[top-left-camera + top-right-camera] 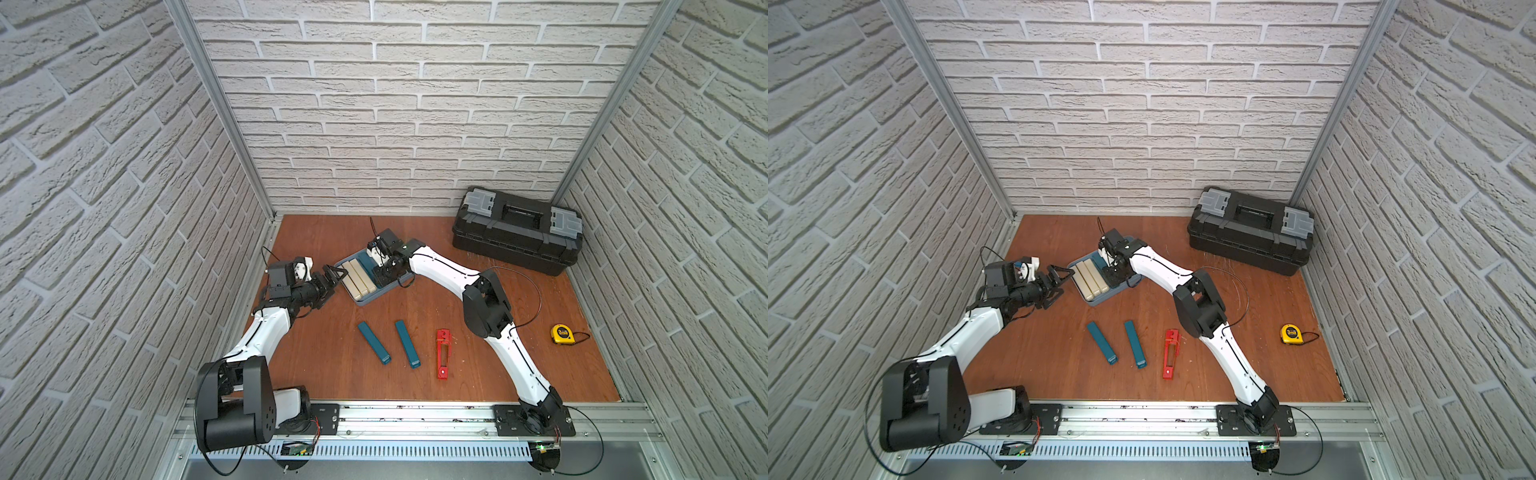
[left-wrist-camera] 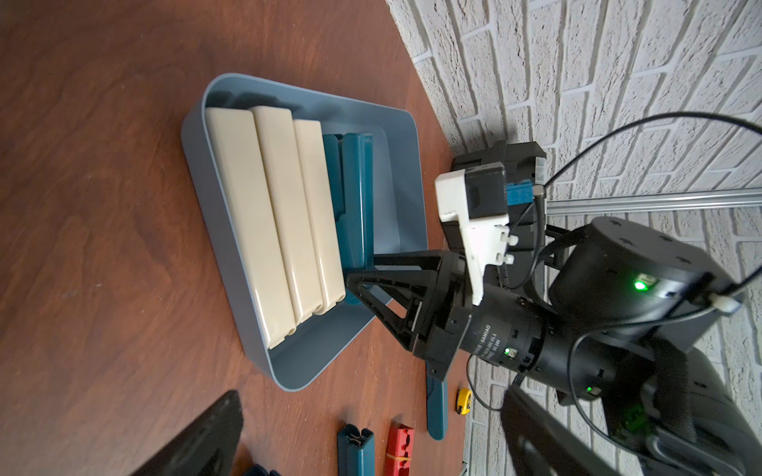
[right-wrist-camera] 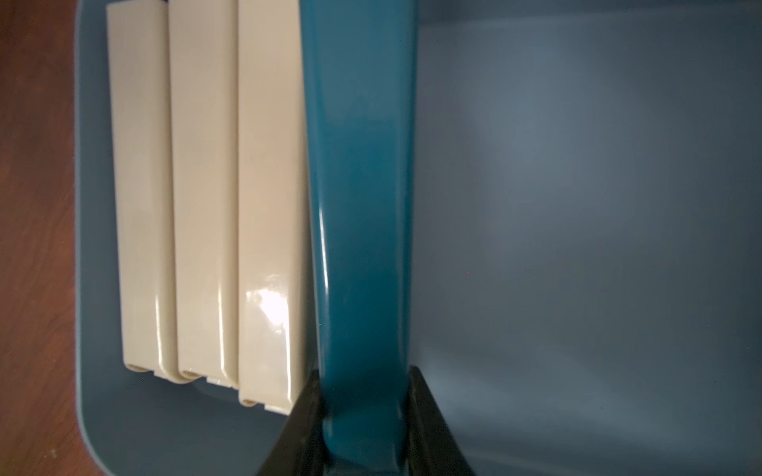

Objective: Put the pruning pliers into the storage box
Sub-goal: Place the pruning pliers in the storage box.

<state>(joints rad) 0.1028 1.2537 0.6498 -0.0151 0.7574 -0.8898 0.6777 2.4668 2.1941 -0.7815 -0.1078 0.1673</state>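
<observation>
The light blue storage box (image 1: 366, 300) (image 1: 1100, 301) (image 2: 198, 173) (image 3: 577, 206) lies left of the table's middle. Three beige pruning pliers (image 1: 358, 279) (image 2: 268, 230) (image 3: 206, 185) lie side by side in it. My right gripper (image 1: 383, 277) (image 3: 365, 371) is shut on a teal pliers piece (image 2: 355, 198) (image 3: 358, 185), which sits low in the box right beside the beige ones. My left gripper (image 1: 337, 282) (image 1: 1066, 281) stands open and empty at the box's left wall. Three teal pliers (image 1: 374, 343) (image 1: 408, 344) and a red one (image 1: 443, 354) lie on the table nearer the front.
A big black toolbox (image 1: 517, 237) stands at the back right. A yellow tape measure (image 1: 561, 334) lies by the right wall. The right half of the storage box floor is bare in the right wrist view.
</observation>
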